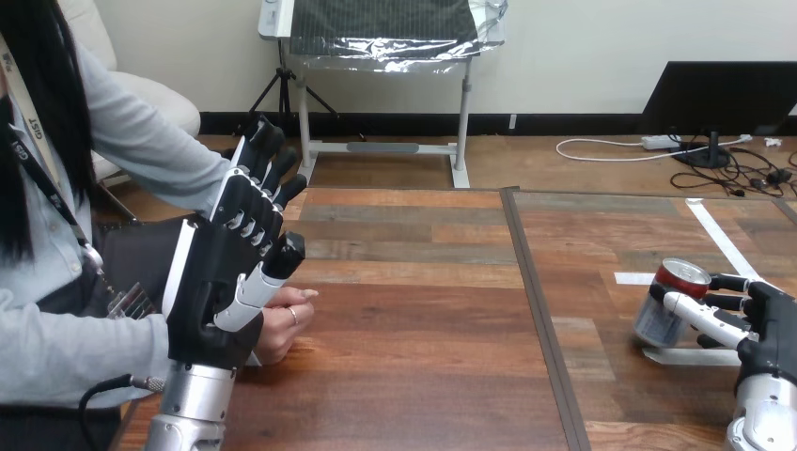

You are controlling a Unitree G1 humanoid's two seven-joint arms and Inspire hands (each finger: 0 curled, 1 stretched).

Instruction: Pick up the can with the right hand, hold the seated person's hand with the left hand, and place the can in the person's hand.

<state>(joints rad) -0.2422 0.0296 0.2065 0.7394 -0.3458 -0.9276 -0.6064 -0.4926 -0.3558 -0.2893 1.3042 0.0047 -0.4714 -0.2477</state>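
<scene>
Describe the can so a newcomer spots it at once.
On the wooden table, look right of the dark seam, by the white tape strips. The can leans there, the right hand curled round it. It alone is a silver cylinder with a red top band.

Left hand (226, 272) and right hand (771, 324) are black with white shells, on silver forearms (193, 409)

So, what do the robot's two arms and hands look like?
The left forearm and the right forearm are silver metal cylinders. The left hand is black with white shells and jointed black-and-white fingers; the right hand looks the same.
</scene>
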